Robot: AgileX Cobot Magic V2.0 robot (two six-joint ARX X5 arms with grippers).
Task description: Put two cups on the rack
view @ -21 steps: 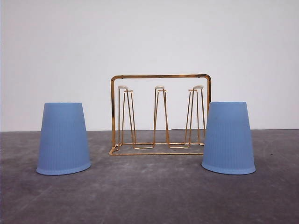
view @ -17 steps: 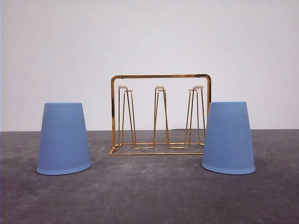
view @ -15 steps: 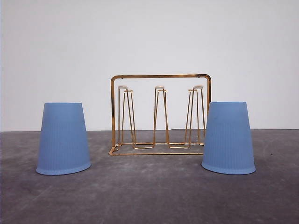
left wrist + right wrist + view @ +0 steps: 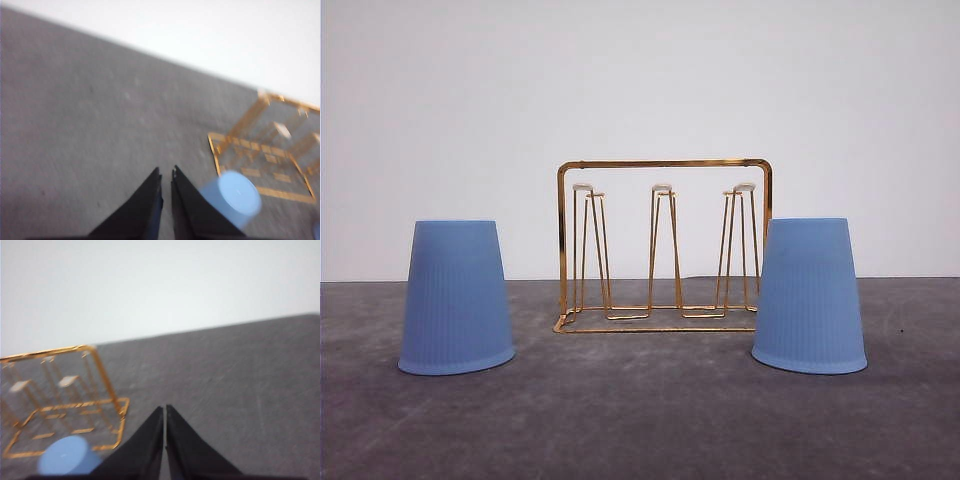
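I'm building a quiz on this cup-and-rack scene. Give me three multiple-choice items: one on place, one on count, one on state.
1. Where is the rack?
A. Between and behind the two cups
B. Left of both cups
C. On top of a cup

2. How many cups stand on the table?
A. One
B. Two
C. Three

3. How do the cups sit?
A. Hung on prongs
B. On their sides
C. Upside down on the table

Answers:
1 A, the left cup and right cup flank it.
2 B, one each side.
3 C, flared rims down, closed bases up.
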